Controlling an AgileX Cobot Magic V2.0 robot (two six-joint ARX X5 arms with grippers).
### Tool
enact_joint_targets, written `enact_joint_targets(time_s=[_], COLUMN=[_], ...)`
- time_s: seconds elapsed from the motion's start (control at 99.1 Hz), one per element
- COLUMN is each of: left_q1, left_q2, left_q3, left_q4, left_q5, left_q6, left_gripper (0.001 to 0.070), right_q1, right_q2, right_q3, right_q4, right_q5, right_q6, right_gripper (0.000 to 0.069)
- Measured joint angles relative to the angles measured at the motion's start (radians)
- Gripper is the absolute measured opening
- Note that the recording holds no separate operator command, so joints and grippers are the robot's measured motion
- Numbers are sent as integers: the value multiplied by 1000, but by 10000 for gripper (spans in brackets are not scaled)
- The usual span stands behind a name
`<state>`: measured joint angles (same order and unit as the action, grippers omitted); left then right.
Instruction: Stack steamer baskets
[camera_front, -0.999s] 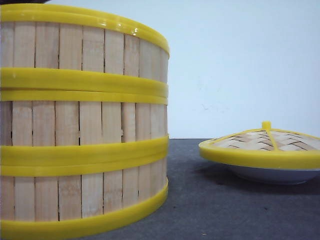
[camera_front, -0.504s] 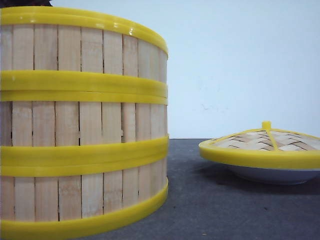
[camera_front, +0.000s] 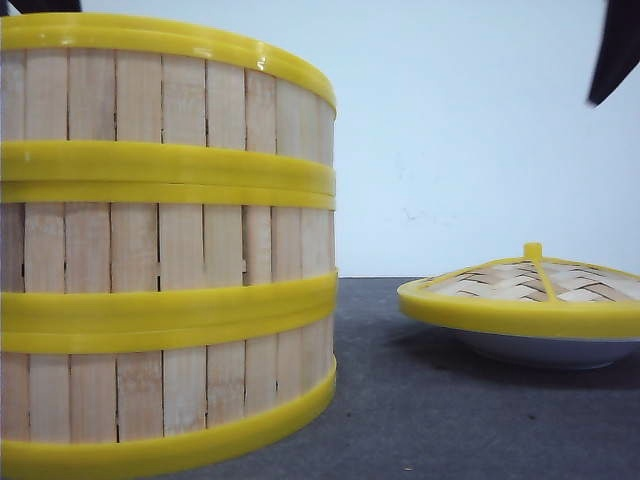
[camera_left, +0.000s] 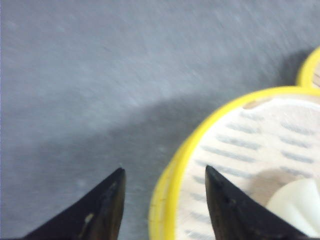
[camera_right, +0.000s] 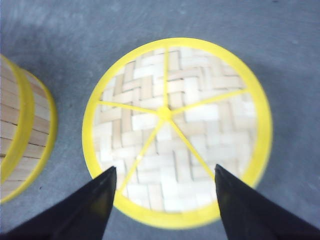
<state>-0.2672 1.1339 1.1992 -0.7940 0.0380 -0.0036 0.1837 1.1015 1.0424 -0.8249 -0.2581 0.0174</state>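
grey table (camera_front: 460, 420) runs back to a plain pale wall. left hand (camera_left: 165, 177) hangs with its two dark fingers (camera_left: 107, 200) spread apart and nothing between them; one finger is over bare table, the other over the inside of the top basket, with the yellow rim passing under the gap. inside that basket a slatted floor and a pale rounded thing (camera_left: 297, 202) show, too blurred to name. right hand (camera_right: 165, 180) is likewise released, fingers (camera_right: 95, 200) wide apart, hovering above the woven domed lid (camera_right: 175, 125) without touching it.

steamer baskets (camera_front: 160, 240) stand as one stack of three on the left of the table in the front view, walls aligned, yellow rims meeting rim to rim. the stack's side also shows at the edge of the right wrist view, near the lid but apart from it. to the stack's right, well apart, the lid sits on a white shallow plate (camera_front: 550, 350), its knob upright. dark arm parts show at both top corners of the front view.
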Motion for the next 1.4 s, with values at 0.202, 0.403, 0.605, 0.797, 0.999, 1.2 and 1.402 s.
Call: enact_joint_targets(time_s=[0.202, 0.403, 0.605, 0.797, 0.999, 1.2, 1.402], left_q1=[34, 72, 77, 79, 80, 80, 80], left_q2=[-11, -11, -11, -11, -11, -11, -11], left_q3=[0, 0, 0, 0, 0, 0, 0], left_q4=[-64, -85, -85, -85, -84, -84, -80], left_q5=[-69, -70, -70, -70, -70, -71, -71], left_q6=[0, 1, 2, 2, 2, 2, 2], left_gripper=[300, 300, 300, 300, 300, 300, 300], right_q1=[87, 142, 157, 155, 156, 156, 156], right_q2=[113, 209, 302, 359, 367, 368, 388], right_q3=[0, 0, 0, 0, 0, 0, 0], right_q4=[89, 147, 197, 211, 233, 241, 250], right_q5=[71, 129, 177, 229, 229, 229, 229], right_q6=[-19, -22, -22, -21, -22, -22, -22], right_gripper=[384, 384, 384, 384, 349, 223, 216])
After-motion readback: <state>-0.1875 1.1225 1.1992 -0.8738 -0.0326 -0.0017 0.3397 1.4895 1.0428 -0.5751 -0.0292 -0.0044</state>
